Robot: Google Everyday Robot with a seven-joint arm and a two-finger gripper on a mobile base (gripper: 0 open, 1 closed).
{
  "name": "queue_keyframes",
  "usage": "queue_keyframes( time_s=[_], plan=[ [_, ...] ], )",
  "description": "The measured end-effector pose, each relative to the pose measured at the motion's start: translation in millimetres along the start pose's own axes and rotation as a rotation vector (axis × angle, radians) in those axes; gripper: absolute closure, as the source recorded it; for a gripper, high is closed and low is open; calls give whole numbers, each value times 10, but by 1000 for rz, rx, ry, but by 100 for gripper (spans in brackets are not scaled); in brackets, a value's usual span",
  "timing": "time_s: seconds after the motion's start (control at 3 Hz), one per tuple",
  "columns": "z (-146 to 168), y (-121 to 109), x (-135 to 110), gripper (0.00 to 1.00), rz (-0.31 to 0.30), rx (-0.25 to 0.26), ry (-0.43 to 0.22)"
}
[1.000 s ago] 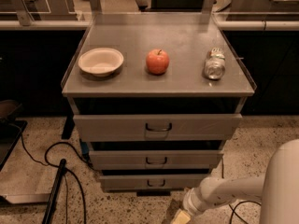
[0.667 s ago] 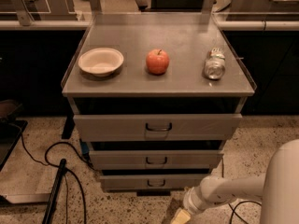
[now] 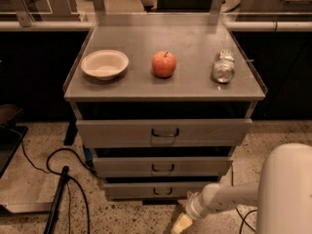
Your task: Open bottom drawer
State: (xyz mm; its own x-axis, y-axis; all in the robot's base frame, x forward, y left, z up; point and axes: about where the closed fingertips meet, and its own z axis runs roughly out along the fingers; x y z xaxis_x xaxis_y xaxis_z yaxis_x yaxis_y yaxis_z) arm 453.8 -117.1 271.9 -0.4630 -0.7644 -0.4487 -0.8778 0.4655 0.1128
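You are looking at a lab-like test space, not a home. A grey metal three-drawer cabinet (image 3: 122, 130) stands on a speckled terrazzo floor (image 3: 131, 218), loose black cables (image 3: 62, 151) trail across it, and a pale rail carrying clear panels (image 3: 273, 26) runs behind. Your pale end effector (image 3: 181, 224) sits low by the floor, near the cabinet's foot.
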Motion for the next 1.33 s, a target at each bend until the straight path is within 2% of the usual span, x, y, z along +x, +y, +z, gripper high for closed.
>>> queue_keyframes(
  time_s=[0.67, 1.33],
  plan=[
    [424, -541, -138, 0, -56, 74, -29],
    [626, -832, -117, 0, -63, 103, -29]
  ],
)
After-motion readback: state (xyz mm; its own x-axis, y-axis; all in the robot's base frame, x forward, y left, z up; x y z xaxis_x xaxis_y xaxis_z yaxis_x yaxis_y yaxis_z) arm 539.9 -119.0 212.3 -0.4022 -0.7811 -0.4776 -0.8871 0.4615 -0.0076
